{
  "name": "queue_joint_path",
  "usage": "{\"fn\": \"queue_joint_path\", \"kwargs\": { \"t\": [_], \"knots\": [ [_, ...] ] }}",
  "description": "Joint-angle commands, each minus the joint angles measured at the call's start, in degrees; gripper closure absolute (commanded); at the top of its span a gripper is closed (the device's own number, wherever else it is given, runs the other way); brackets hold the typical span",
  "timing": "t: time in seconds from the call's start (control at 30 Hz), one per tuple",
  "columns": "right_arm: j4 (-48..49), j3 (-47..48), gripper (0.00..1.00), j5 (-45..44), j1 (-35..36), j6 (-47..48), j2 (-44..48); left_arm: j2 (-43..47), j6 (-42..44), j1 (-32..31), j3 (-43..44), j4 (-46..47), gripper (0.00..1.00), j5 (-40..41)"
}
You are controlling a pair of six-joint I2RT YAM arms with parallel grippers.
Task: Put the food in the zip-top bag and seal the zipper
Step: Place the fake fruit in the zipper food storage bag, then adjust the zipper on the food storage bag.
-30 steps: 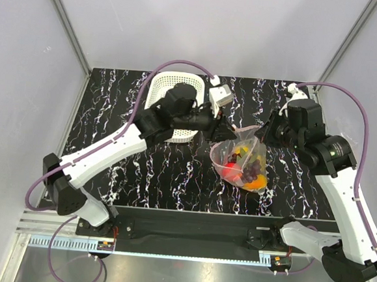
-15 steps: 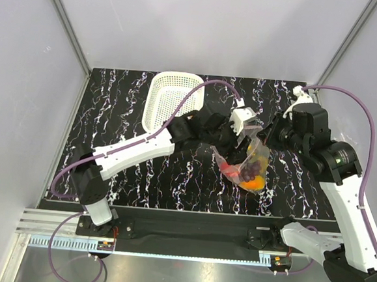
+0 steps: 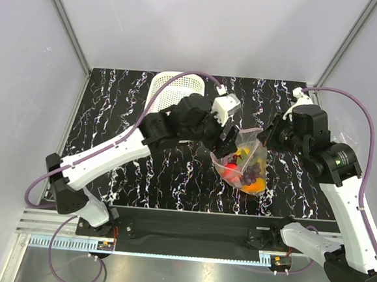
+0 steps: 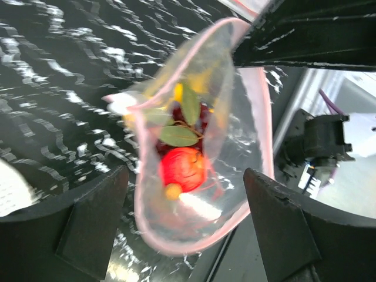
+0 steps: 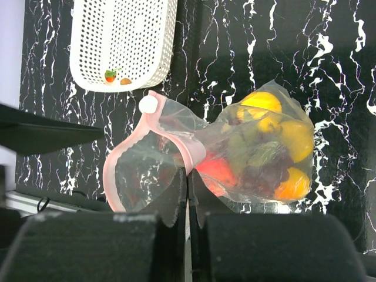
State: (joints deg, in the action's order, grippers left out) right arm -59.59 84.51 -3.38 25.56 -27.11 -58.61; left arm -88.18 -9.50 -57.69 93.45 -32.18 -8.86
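Zip-top bag [image 3: 244,160]: thin, limp, crinkly film, bottom-heavy with toy fruit [image 3: 250,175], resting right of the table's [image 3: 112,109] middle. Mouth agape; pink zipper [image 5: 126,154] likely the stiffest hold. Right gripper [image 5: 189,185] clamped on that rim; left gripper [image 4: 185,194] spread wide, empty, straddling the mouth.

Clear crinkly plastic zip-top bag [image 3: 244,160]: 1. White lattice plastic basket [image 3: 173,87]: 1. Red toy apple [image 4: 182,169]: 1. Bagged fruit [image 5: 261,104] otherwise uncountable.
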Motion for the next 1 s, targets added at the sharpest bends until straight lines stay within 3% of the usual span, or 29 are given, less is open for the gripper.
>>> {"fn": "queue_joint_path", "kwargs": {
  "t": [0.0, 0.17, 0.33, 0.43, 0.57, 0.6, 0.67, 0.77, 0.83, 0.97],
  "knots": [
    [4.49, 0.48, 1.00, -0.14, 0.28, -0.66, 1.04, 3.45, -0.08, 0.21, -0.46, -2.61, 0.16, 7.71],
    [4.57, 0.66, 1.00, 0.12, 0.28, -0.66, 0.87, 1.88, -0.96, 1.79, -0.99, -4.81, 0.18, 11.15],
    [4.57, 0.48, 1.00, 1.09, 0.37, -0.40, -0.10, -0.06, -2.54, 2.06, -2.92, -2.89, 0.22, 6.77],
    [5.36, 0.04, 1.00, 2.49, 0.37, -0.05, -0.45, -1.02, -2.98, 2.06, -3.98, -0.77, 0.31, 8.59],
    [6.86, -0.22, 1.00, 8.72, 0.28, 1.19, -1.68, -3.05, -3.07, 3.72, -3.71, -0.78, 0.68, 7.64],
    [7.12, -0.22, 1.00, 9.52, 0.28, 1.10, -2.12, -2.96, -3.07, 3.90, -3.97, -0.60, 0.86, 6.85],
    [8.44, -0.40, 1.00, 12.24, 0.37, 0.84, -3.00, -2.26, -2.89, 5.04, -4.50, 0.45, 1.00, 5.26],
    [11.24, -1.10, 1.00, 15.49, 0.28, -0.74, -3.79, -0.33, -3.60, 8.72, -4.07, 1.94, 1.00, 2.90],
    [14.66, -1.89, 1.00, 17.34, 0.28, -2.49, -4.40, -0.58, -4.12, 11.36, -2.32, 2.39, 1.00, -3.14],
    [22.49, -4.44, 1.00, 21.91, 0.45, -6.36, -6.16, -4.27, -4.39, 11.64, 4.89, 0.98, 1.00, -8.44]
  ]
}}
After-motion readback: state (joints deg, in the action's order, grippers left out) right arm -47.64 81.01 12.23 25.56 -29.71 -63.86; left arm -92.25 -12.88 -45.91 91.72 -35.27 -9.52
